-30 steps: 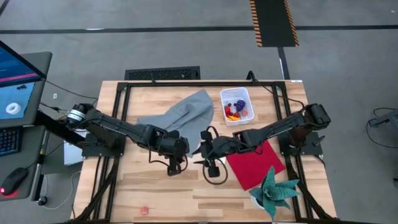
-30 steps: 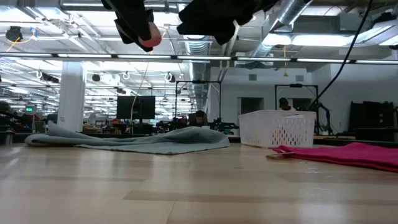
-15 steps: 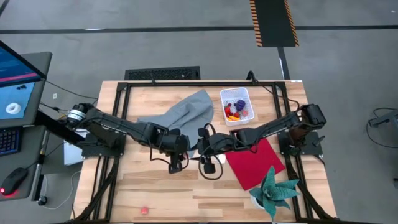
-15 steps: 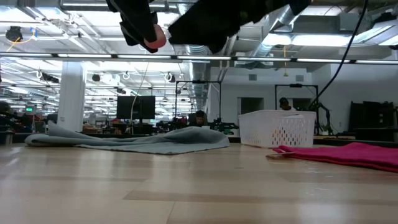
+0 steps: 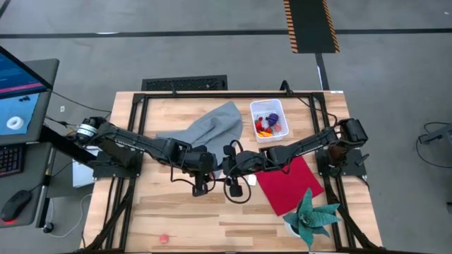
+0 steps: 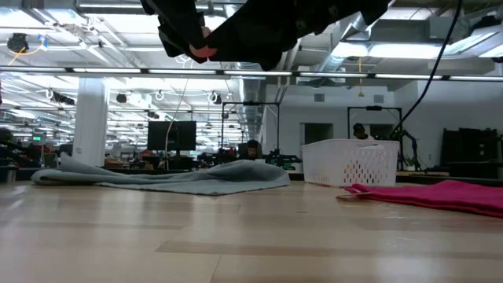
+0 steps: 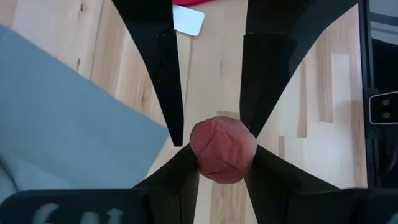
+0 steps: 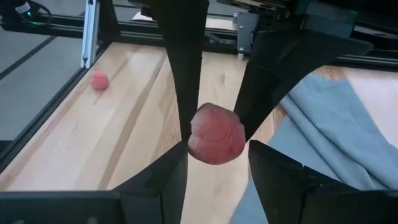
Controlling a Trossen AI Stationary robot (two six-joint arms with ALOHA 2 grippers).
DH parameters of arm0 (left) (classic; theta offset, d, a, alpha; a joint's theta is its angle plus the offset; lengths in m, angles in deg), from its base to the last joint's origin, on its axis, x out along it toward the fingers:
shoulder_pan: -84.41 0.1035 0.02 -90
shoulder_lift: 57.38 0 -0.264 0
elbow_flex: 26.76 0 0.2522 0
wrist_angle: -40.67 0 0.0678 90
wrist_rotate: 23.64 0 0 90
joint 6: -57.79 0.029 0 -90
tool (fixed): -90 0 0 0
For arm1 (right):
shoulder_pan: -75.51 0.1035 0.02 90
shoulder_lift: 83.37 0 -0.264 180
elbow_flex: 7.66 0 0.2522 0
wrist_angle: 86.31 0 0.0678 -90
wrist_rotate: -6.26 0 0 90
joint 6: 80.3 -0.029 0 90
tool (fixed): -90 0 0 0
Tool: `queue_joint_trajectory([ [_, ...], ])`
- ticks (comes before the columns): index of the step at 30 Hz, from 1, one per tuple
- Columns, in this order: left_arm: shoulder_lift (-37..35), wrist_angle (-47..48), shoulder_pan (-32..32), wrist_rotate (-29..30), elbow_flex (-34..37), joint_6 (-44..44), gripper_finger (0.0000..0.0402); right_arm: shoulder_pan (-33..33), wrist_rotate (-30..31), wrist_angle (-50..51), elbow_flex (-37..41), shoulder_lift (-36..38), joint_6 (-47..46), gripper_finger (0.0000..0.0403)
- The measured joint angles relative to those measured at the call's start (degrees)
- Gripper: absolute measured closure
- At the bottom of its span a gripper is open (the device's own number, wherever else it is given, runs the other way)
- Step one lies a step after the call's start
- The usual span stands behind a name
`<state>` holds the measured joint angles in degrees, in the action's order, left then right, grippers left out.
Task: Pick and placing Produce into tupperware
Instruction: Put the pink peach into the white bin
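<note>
**Q:** Step in hand?

**A:** Mid-air handover, well short of the tupperware (image 5: 269, 118). My left claw (image 7: 214, 146) is clamped on a pink berry (image 7: 222, 150); my right claw (image 8: 214, 140) has its fingers around it too, grip uncertain.

**Q:** Next?

**A:** One claw must let go; the right one is nearer the tupperware. Another berry (image 8: 99, 79) lies far off on the desk (image 5: 183, 212).

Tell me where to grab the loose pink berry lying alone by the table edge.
Pinch the loose pink berry across its middle, coming straight down: it is a small ball alone on the bare table, so any finger direction fits. The left gripper is shut on another berry mid-table, facing the right gripper, so one must free up first.
</note>
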<state>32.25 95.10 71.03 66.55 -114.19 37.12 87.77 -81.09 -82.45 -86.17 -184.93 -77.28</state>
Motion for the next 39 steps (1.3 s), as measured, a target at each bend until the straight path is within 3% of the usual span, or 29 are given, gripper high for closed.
queue_joint_trajectory([
  [5,0.00,0.05,0.00,0.06,0.00,0.00,0.0297,0.01,-0.04,-0.03,0.00,-0.01,-0.04,0.0224],
  [16,0.00,0.64,0.00,-0.01,-0.02,-0.22,0.0297,0.08,-1.30,-0.39,0.00,0.01,-0.19,0.0304],
  [23,0.00,1.19,-0.09,0.04,-0.04,-1.96,0.0295,0.08,-1.30,-0.14,0.00,0.00,-0.48,0.0301],
  [28,0.01,5.18,-0.09,0.52,-0.34,-2.68,0.0273,0.10,-1.35,0.06,0.00,0.01,-0.63,0.0303],
  [39,-0.04,17.00,-1.16,6.94,-6.29,-2.30,0.0228,-0.02,-1.28,2.71,0.00,0.27,-1.09,0.0304],
])
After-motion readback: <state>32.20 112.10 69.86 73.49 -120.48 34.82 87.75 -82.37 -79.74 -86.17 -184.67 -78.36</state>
